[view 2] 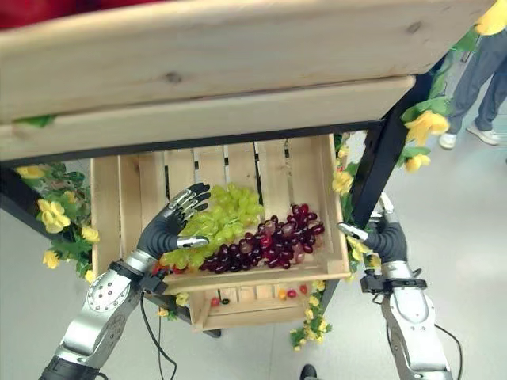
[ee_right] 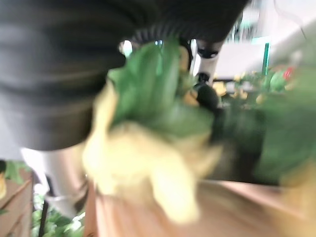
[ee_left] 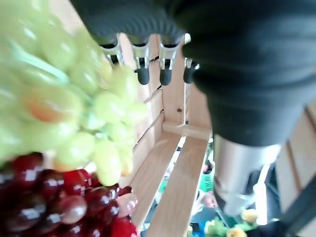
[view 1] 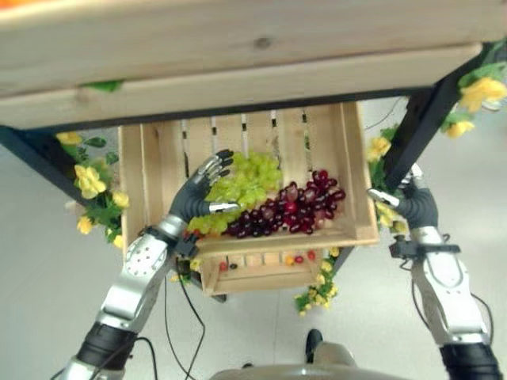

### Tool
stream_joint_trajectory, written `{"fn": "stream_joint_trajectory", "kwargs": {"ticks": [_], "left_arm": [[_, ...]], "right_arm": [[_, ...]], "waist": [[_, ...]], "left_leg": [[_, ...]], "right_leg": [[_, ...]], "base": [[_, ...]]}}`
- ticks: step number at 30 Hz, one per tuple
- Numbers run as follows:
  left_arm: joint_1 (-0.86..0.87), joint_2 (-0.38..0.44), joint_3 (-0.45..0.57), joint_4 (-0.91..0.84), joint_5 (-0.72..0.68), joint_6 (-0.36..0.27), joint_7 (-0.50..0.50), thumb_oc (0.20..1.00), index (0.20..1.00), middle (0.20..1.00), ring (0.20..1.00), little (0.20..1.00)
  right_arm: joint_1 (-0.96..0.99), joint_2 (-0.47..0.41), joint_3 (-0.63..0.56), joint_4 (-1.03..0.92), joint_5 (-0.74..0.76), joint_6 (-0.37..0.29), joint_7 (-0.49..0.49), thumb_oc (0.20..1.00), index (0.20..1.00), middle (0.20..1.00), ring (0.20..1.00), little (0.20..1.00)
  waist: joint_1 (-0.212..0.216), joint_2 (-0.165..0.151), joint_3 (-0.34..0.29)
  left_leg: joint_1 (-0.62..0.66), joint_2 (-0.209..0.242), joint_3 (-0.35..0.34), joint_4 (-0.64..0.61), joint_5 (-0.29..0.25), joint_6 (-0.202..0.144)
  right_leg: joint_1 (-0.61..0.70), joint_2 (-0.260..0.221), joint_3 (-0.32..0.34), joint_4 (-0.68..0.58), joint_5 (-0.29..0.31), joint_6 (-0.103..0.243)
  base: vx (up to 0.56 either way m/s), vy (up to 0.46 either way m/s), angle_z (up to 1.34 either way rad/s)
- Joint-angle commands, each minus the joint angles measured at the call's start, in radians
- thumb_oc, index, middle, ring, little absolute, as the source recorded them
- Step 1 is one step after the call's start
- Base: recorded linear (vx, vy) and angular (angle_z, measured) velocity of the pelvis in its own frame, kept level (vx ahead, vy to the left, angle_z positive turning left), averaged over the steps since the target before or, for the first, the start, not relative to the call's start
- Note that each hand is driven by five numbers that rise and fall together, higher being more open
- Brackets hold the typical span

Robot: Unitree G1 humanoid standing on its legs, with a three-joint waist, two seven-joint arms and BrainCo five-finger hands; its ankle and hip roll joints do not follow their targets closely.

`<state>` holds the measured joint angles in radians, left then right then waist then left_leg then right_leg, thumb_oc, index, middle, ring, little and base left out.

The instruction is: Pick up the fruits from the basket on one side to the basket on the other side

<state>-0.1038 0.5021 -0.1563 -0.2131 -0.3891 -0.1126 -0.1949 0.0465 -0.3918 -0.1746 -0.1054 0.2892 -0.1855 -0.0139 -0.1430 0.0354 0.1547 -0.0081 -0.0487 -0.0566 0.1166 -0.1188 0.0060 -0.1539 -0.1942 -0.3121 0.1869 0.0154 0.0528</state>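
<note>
A wooden crate (view 1: pixel 361 198) on the stand's middle level holds a bunch of green grapes (view 1: pixel 252 180) and a bunch of dark red grapes (view 1: pixel 299 207). My left hand (view 1: pixel 194 203) is inside the crate at the green bunch's left side, open. Its fingers (ee_left: pixel 143 74) reach over the green grapes (ee_left: pixel 74 98) and its thumb lies at the bunch's near edge, beside the red grapes (ee_left: pixel 54 197). My right hand (view 1: pixel 417 207) hangs outside the crate's right wall among yellow flowers, open and holding nothing.
A wooden shelf crate (view 1: pixel 238 71) overhangs the top of the view. Below, a smaller crate (view 1: pixel 261 275) holds small fruits. A black frame post (view 1: pixel 416 134) stands by my right hand. Yellow flowers (view 1: pixel 89 182) trim both sides. A person's legs (view 2: pixel 475 79) stand at far right.
</note>
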Motion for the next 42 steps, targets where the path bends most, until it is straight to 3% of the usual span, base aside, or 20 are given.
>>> {"fn": "stream_joint_trajectory", "kwargs": {"ticks": [1, 5, 7, 11, 13, 16, 23, 31, 34, 36, 38, 39, 42], "left_arm": [[-0.051, 0.055, 0.014, -0.060, -0.043, -0.074, 0.007, 1.000, 1.000, 1.000, 1.000, 1.000], [-0.034, 0.089, 0.049, -0.071, -0.030, -0.072, 0.013, 1.000, 1.000, 1.000, 1.000, 1.000], [-0.019, 0.095, 0.067, -0.075, -0.025, -0.068, 0.023, 1.000, 1.000, 1.000, 1.000, 1.000], [0.009, 0.086, 0.084, -0.087, -0.027, -0.058, 0.025, 1.000, 1.000, 1.000, 1.000, 1.000], [0.030, 0.085, 0.102, -0.095, -0.020, -0.050, 0.021, 1.000, 1.000, 1.000, 1.000, 1.000], [0.040, 0.083, 0.106, -0.095, -0.020, -0.049, 0.019, 1.000, 1.000, 1.000, 1.000, 1.000], [0.043, 0.076, 0.103, -0.103, -0.022, -0.050, 0.019, 1.000, 1.000, 1.000, 1.000, 1.000], [0.031, 0.050, 0.106, -0.110, -0.030, -0.067, 0.040, 1.000, 1.000, 1.000, 1.000, 1.000], [-0.005, 0.047, 0.088, -0.104, -0.020, -0.077, 0.046, 1.000, 1.000, 1.000, 1.000, 1.000], [-0.013, 0.051, 0.092, -0.098, -0.019, -0.082, 0.053, 1.000, 1.000, 1.000, 1.000, 1.000], [-0.018, 0.057, 0.094, -0.093, -0.015, -0.085, 0.063, 1.000, 1.000, 1.000, 1.000, 1.000], [-0.016, 0.067, 0.107, -0.098, -0.009, -0.085, 0.077, 1.000, 1.000, 1.000, 1.000, 1.000], [-0.017, 0.067, 0.106, -0.102, -0.008, -0.091, 0.079, 1.000, 1.000, 1.000, 1.000, 1.000]], "right_arm": [[-0.092, 0.022, 0.023, -0.011, -0.008, -0.036, -0.006, 1.000, 1.000, 1.000, 1.000, 1.000], [-0.119, 0.052, 0.040, 0.001, -0.034, -0.028, -0.021, 1.000, 1.000, 1.000, 1.000, 1.000], [-0.129, 0.065, 0.041, 0.008, -0.039, -0.031, -0.037, 1.000, 1.000, 1.000, 1.000, 1.000], [-0.138, 0.078, 0.038, 0.013, -0.050, -0.042, -0.054, 1.000, 1.000, 1.000, 1.000, 1.000], [-0.142, 0.086, 0.033, 0.004, -0.046, -0.047, -0.055, 1.000, 1.000, 1.000, 1.000, 1.000], [-0.138, 0.088, 0.023, -0.004, -0.046, -0.052, -0.058, 1.000, 1.000, 1.000, 1.000, 1.000], [-0.130, 0.101, -0.006, -0.020, -0.043, -0.065, -0.086, 1.000, 1.000, 1.000, 1.000, 1.000], [-0.097, 0.118, -0.069, -0.057, -0.066, -0.104, -0.140, 1.000, 1.000, 1.000, 1.000, 1.000], [-0.070, 0.130, -0.131, -0.076, -0.095, -0.126, -0.186, 1.000, 1.000, 1.000, 1.000, 1.000], [-0.077, 0.131, -0.134, -0.069, -0.100, -0.129, -0.195, 1.000, 1.000, 1.000, 1.000, 1.000], [-0.085, 0.131, -0.131, -0.058, -0.105, -0.129, -0.206, 1.000, 1.000, 1.000, 1.000, 1.000], [-0.075, 0.130, -0.109, -0.039, -0.098, -0.120, -0.203, 1.000, 1.000, 1.000, 1.000, 1.000], [-0.077, 0.119, -0.098, -0.024, -0.097, -0.111, -0.194, 1.000, 1.000, 1.000, 1.000, 1.000]], "waist": [[0.008, -0.010, -0.011], [0.042, -0.017, 0.001], [0.066, -0.011, 0.007], [0.089, -0.009, -0.004], [0.118, -0.016, -0.031], [0.128, -0.033, -0.050], [0.101, -0.030, -0.067], [0.073, -0.034, -0.074], [0.026, -0.034, -0.049], [0.029, -0.034, -0.040], [0.042, -0.030, -0.035], [0.066, -0.020, -0.027], [0.075, -0.018, -0.035]], "left_leg": [[0.062, -0.017, 0.048, -0.003, -0.081, -0.012], [0.050, -0.016, 0.116, -0.073, -0.029, -0.004], [0.034, -0.002, 0.142, -0.085, 0.000, 0.001], [0.012, 0.009, 0.161, -0.125, 0.046, 0.030], [-0.006, 0.014, 0.193, -0.127, 0.056, 0.030], [-0.014, 0.003, 0.200, -0.122, 0.057, 0.022], [0.007, 0.018, 0.221, -0.152, 0.071, 0.010], [0.023, 0.019, 0.217, -0.170, 0.076, 0.007], [0.014, 0.024, 0.260, -0.191, 0.088, 0.005], [-0.002, 0.036, 0.289, -0.188, 0.092, 0.003], [-0.021, 0.057, 0.323, -0.175, 0.096, -0.002], [-0.039, 0.103, 0.413, -0.156, 0.112, -0.001], [-0.025, 0.118, 0.450, -0.160, 0.094, 0.001]], "right_leg": [[0.000, -0.021, 0.069, -0.160, 0.079, 0.119], [-0.039, -0.047, 0.048, -0.206, 0.112, 0.147], [-0.029, -0.053, 0.012, -0.162, 0.077, 0.141], [0.011, -0.013, 0.079, 0.002, -0.022, 0.116], [0.064, -0.006, 0.046, 0.024, -0.069, 0.109], [0.103, 0.003, 0.046, -0.050, -0.052, 0.114], [0.125, 0.016, 0.054, -0.138, -0.034, 0.122], [0.139, 0.019, 0.059, -0.154, -0.031, 0.120], [0.090, 0.018, 0.079, -0.175, 0.029, 0.141], [0.061, 0.020, 0.088, -0.171, 0.045, 0.147], [0.038, 0.012, 0.052, -0.148, 0.040, 0.148], [0.075, -0.012, -0.080, -0.015, -0.034, 0.133], [0.118, -0.043, -0.088, 0.064, -0.098, 0.130]], "base": [[-0.32, 0.415, 0.02], [-0.23, 0.217, -0.61], [-0.23, 0.134, -0.94], [-0.18, 0.104, -0.51], [-0.14, 0.030, -0.52], [-0.02, -0.032, -0.44], [0.01, -0.030, -0.24], [0.00, 0.010, 0.01], [-0.11, 0.048, -0.04], [-0.15, 0.000, -0.57], [-0.18, 0.037, -0.98], [-0.17, 0.082, -1.12], [-0.15, 0.049, -1.76]]}}
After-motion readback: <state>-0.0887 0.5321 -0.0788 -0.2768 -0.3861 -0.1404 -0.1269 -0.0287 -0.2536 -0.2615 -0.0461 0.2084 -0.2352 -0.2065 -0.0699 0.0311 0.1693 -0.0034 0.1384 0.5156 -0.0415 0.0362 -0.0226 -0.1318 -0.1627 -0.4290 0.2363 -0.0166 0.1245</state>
